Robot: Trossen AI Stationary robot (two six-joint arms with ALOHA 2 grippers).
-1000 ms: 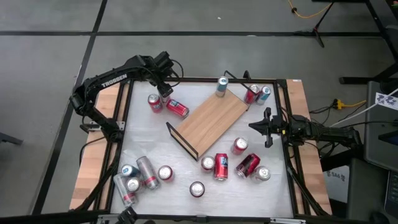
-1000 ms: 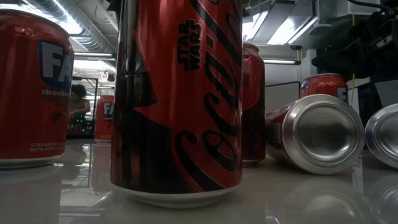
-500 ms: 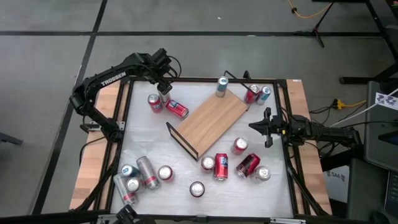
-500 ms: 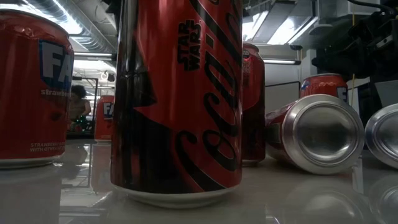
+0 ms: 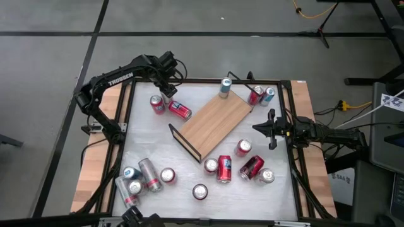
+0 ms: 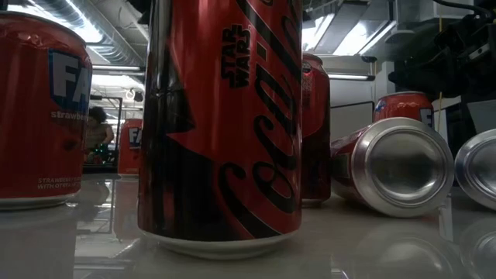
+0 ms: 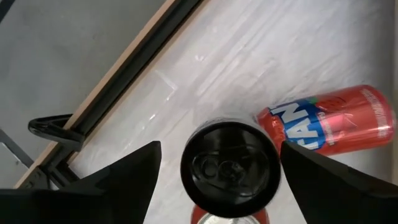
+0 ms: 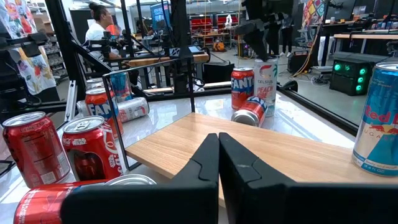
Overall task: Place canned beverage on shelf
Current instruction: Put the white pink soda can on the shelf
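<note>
The white counter (image 5: 189,164) with its black frame carries a flat light-wood shelf (image 5: 218,118) with black wire end rails, lying diagonally near the far edge with one Red Bull can on its board. Near the far-left corner, the left gripper (image 5: 165,86) hangs with fingers spread above an upright dark-topped can (image 7: 230,167), beside a toppled red Fanta can (image 5: 180,110). At the right edge, the right gripper (image 5: 264,128) waits clenched and empty.
</note>
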